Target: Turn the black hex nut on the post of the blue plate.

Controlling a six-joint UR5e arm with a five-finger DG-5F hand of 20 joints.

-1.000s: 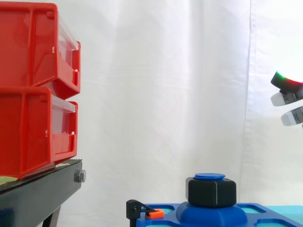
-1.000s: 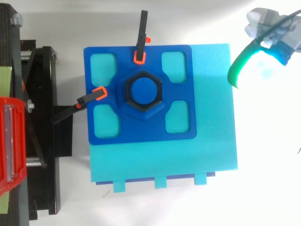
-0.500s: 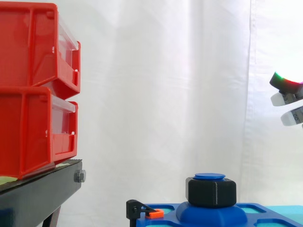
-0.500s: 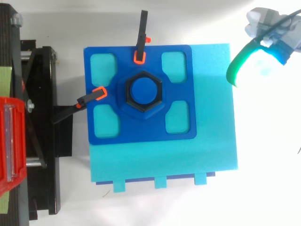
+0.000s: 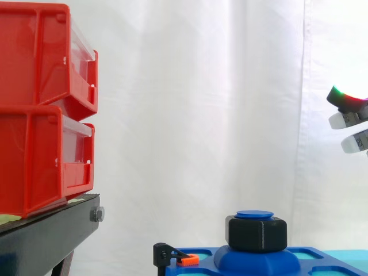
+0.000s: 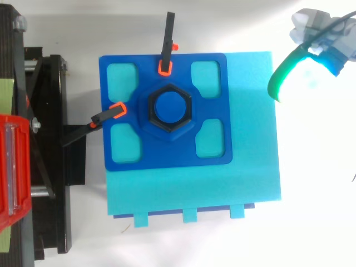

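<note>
The black hex nut (image 5: 256,233) (image 6: 169,89) sits on the round blue post (image 5: 254,214) (image 6: 169,108) in the middle of the blue plate (image 5: 259,263) (image 6: 167,153). Nothing touches it. My hand (image 5: 348,118) (image 6: 320,33) hangs at the right edge of the side view, well above the nut and to its right. From above it lies past the plate's far right corner, glowing green and cyan. Most of the hand is cut off by the view's edge.
Two black clamps with orange tips (image 6: 167,44) (image 6: 97,118) hold the plate on a cyan base (image 6: 245,178). Stacked red bins (image 5: 40,109) (image 6: 11,161) rest on a black stand (image 5: 46,236) to the left. A white curtain hangs behind.
The hand has crept a trifle to the left. The nut, plate and clamps have not moved.
</note>
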